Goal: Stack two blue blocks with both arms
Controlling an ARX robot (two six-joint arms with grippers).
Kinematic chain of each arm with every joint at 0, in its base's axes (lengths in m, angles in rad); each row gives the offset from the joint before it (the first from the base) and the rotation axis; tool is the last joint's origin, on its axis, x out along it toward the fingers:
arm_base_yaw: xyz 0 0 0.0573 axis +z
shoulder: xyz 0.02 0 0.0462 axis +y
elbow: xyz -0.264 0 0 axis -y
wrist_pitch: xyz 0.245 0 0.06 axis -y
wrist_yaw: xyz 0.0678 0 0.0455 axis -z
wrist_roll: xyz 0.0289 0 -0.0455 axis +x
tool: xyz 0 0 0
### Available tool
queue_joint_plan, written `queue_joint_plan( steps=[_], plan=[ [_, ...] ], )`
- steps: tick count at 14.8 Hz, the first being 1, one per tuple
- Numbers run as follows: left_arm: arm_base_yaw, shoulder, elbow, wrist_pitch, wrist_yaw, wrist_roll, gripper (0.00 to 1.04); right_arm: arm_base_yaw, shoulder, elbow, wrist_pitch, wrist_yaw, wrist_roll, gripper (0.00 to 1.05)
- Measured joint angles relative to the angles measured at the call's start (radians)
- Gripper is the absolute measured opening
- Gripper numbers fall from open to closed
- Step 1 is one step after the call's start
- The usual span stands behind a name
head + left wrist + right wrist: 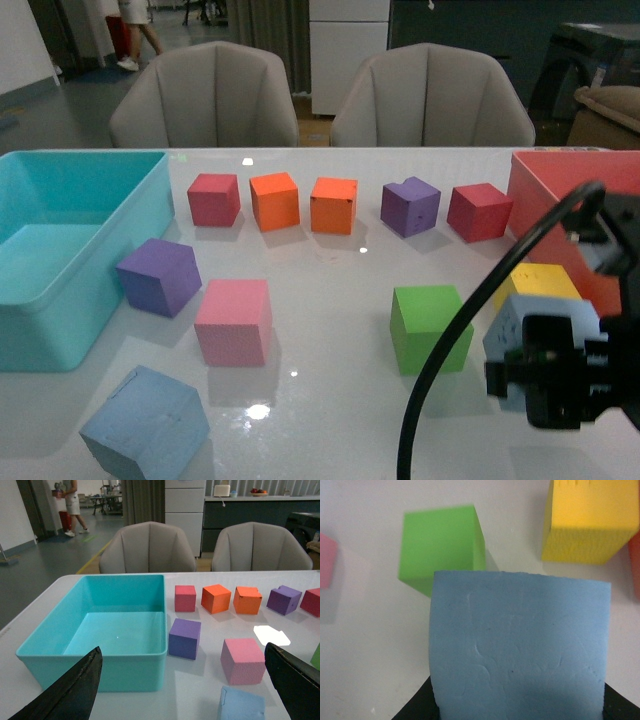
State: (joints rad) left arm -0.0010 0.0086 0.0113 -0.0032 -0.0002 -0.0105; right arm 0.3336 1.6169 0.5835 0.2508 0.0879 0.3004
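Right pincer (543, 375) is clamped on one blue block (520, 645), by my feed; left pincer (182, 652) stands apart, the other blue block (241, 705) on the desk (340, 270) near it

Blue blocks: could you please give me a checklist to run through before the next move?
1. Right gripper shut on the held blue block: ok.
2. Held blue block lifted clear of the table: ok.
3. Second blue block lying free, top bare: ok.
4. Left gripper open and empty: ok.
5. Low, straight path between the two blocks free: ok; the green cube stands behind it.
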Motion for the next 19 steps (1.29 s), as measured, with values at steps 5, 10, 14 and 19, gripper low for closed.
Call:
queue_joint_plan(
  steps=[5,10,14,19],
  plan=[
    [0.000,0.000,0.000,0.000,0.000,0.000,0.98,0.053,0.178,0.441,-0.133,-0.013,-0.001,0.45],
    [0.000,0.000,0.000,0.000,0.000,0.000,0.98,0.087,0.511,0.851,-0.283,-0.021,0.012,0.45],
    [0.000,0.000,0.000,0.000,0.000,0.000,0.98,0.106,0.667,1.041,-0.360,-0.031,0.040,0.45],
    [0.000,0.000,0.000,0.000,0.000,0.000,0.98,0.124,0.787,1.152,-0.425,-0.027,0.078,0.44]
  ],
)
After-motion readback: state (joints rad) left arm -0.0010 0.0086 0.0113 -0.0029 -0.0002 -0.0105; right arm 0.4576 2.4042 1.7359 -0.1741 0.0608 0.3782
